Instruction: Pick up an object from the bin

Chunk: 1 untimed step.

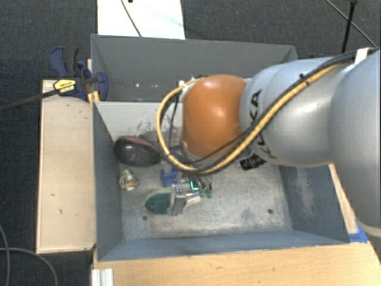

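Bin contents, listed left to right.
- Grey metal bin [106,183].
- Small glinting lump [127,180], pale green and gold, on the left of the floor.
- Dark oval object [136,150], black with a reddish top edge, far-left on the floor.
- Dark green rounded piece [157,204], flat on the floor, near-left.
- Small blue item [168,176], partly hidden under the wrist.
- Gripper [180,204], low over the floor at the green piece's right edge. Contact cannot be told, nor whether it is open or closed.
- Orange wrist cover [211,115], above the gripper.
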### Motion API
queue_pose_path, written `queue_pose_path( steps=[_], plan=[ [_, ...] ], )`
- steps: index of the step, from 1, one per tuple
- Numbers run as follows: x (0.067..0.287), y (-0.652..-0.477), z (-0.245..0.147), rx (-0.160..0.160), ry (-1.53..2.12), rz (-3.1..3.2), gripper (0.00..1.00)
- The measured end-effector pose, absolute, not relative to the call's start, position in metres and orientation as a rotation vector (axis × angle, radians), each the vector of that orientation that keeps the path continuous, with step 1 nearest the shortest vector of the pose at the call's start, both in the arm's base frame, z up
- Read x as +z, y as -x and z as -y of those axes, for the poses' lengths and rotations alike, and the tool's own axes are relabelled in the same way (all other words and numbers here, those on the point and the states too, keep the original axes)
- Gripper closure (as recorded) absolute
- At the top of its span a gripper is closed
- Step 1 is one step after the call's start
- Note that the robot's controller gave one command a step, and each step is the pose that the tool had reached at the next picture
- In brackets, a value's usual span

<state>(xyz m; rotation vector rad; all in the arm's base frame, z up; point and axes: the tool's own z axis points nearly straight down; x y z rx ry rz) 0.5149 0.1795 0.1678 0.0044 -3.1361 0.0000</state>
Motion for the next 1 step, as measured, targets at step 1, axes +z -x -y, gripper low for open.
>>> queue_pose_path(
  steps=[1],
  plan=[
    [0.067, -0.4865, -0.1612, 0.002, 0.177, 3.132, 0.0]
  ],
)
